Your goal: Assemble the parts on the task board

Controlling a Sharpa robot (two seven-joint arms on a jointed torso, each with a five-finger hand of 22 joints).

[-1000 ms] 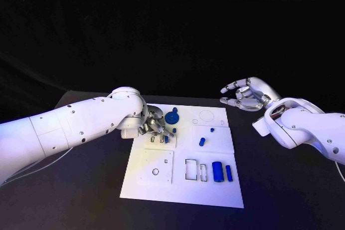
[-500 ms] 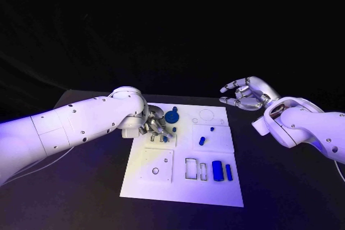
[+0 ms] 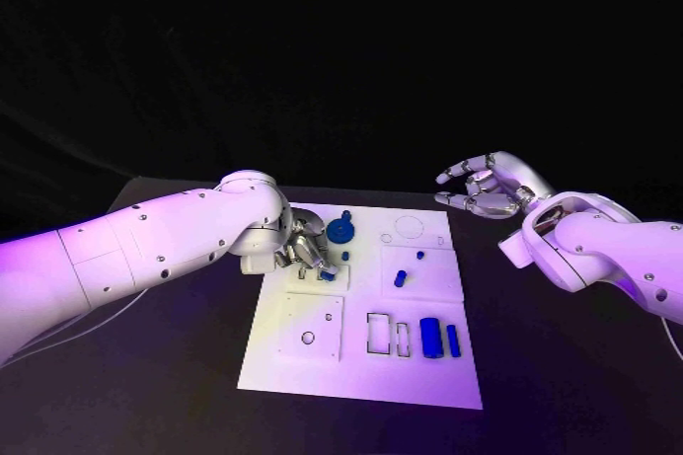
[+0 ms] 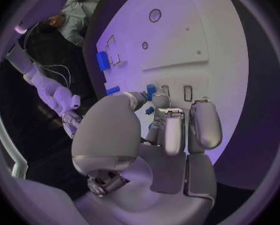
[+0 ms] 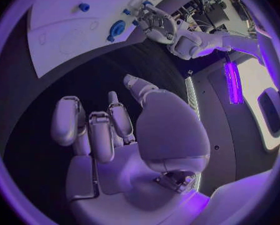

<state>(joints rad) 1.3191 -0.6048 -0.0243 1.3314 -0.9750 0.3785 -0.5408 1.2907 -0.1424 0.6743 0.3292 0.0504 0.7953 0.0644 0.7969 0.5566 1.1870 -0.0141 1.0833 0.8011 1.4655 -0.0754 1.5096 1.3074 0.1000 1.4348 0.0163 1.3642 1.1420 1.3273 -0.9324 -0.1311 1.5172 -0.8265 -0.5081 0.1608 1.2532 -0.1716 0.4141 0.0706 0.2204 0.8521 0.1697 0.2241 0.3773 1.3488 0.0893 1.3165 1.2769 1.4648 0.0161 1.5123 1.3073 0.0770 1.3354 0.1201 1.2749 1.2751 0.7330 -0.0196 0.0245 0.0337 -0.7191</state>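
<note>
Black table [image 3: 142,376] stretches wide on every side of the white task board [image 3: 427,376], with bare dark surface along the board's left and right edges and darkness beyond the far end. On the board's near half sit outlined rectangular slots, and beside them two upright blue bars [image 3: 430,338] stand close together near the right edge. Further up, a short blue peg [image 3: 402,277] lies by itself in open white space, and a round blue disc part [image 3: 341,231] sits toward the far-left corner.

Over that far-left area the left hand [image 3: 305,250] is lowered onto the board, fingers curled down around a small blue piece [image 3: 328,274] — in the left wrist view the fingertips [image 4: 157,101] press together at a blue piece [image 4: 151,91] right by two small slots, so it looks pinched, though the contact itself is partly hidden.

Off the board's far-right corner, above bare table, the right hand [image 3: 484,189] hovers well apart from every part. Its fingers are loosely bent and spread with nothing between them — the right wrist view shows the hand [image 5: 114,130] empty over dark table, the board [image 5: 52,45] at a distance.
</note>
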